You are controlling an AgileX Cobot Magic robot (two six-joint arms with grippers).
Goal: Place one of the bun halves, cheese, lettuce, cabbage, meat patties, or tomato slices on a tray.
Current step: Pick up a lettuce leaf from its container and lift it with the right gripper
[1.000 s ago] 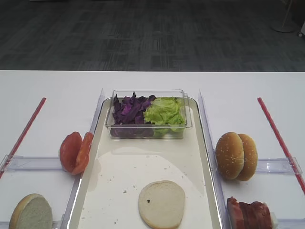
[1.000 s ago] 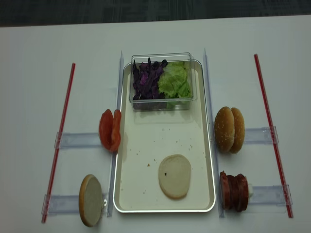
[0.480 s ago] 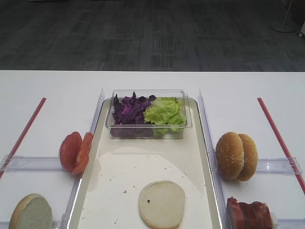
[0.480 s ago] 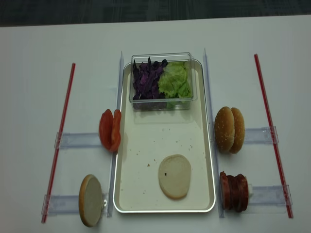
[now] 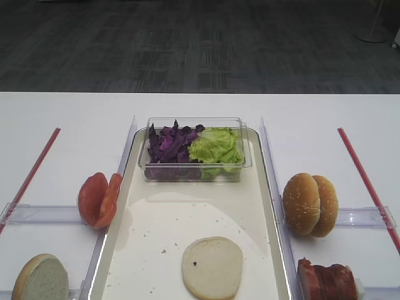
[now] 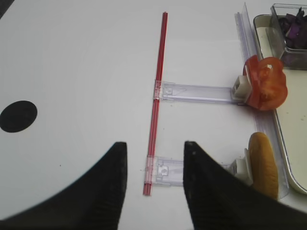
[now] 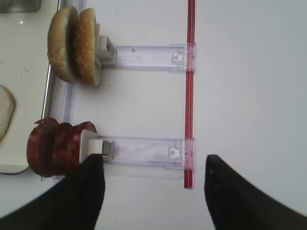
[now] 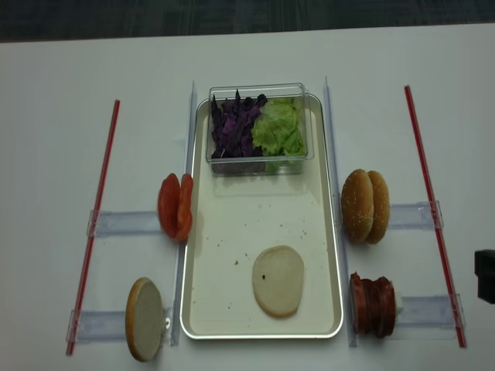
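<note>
Lying flat on glossy cream tray [image 8: 321, 224]: pale round bun half [image 8: 278, 280]; both arms' fingers [image 7: 225, 191] spread, empty.

Pale bun half [image 8: 278, 280] flat on tray [image 8: 232, 325]

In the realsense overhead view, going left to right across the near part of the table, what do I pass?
left red strip → standing bun half → tray with a flat bun half → meat patties → right red strip
</note>
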